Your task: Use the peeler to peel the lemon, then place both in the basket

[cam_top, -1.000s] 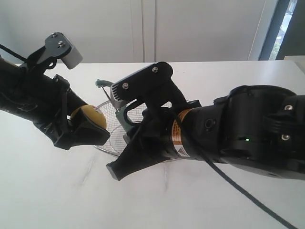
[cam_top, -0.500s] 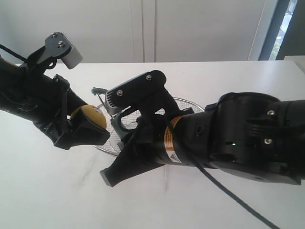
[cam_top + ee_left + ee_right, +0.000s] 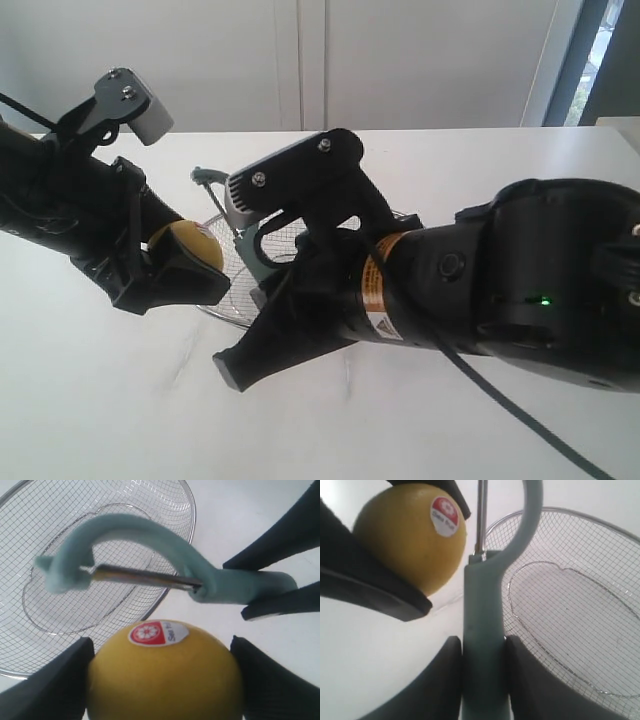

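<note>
The left claw (image 3: 168, 272) clamps the round bright-yellow lemon (image 3: 165, 677) between both fingers. The right claw (image 3: 483, 682) grips the slim teal-green plastic peeler (image 3: 482, 605) by its handle.

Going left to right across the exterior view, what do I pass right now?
left wrist camera → lemon → peeler → orange label on the right arm → green light. The basket spreads behind the peeler and that arm, so it is left unplaced.
</note>
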Robot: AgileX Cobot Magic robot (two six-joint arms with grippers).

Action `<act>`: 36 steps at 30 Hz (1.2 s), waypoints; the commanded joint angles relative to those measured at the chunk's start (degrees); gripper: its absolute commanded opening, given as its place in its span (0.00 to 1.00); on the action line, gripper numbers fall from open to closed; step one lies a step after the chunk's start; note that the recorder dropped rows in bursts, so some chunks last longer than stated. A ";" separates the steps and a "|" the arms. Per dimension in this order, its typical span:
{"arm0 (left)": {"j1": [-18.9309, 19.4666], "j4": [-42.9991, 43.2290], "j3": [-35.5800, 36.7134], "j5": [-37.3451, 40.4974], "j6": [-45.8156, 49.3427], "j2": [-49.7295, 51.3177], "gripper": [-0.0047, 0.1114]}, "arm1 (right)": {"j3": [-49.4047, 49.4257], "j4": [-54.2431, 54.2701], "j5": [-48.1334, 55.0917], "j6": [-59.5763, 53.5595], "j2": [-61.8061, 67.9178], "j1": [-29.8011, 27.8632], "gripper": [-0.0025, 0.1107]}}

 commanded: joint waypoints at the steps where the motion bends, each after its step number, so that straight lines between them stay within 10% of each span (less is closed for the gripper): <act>1: 0.15 -1.35 -0.06 0.58 -0.28 -0.21 0.04 | 0.22 -0.06 0.47 -0.31 -2.85 0.46 0.02; 20: 0.15 -1.35 -0.06 0.58 -0.28 -0.21 0.04 | 0.22 0.40 15.37 -0.31 -26.72 1.63 0.02; 36: 0.15 -1.35 -0.06 1.35 -0.28 -0.21 0.04 | 0.22 -10.93 21.47 2.99 -17.36 -4.25 0.02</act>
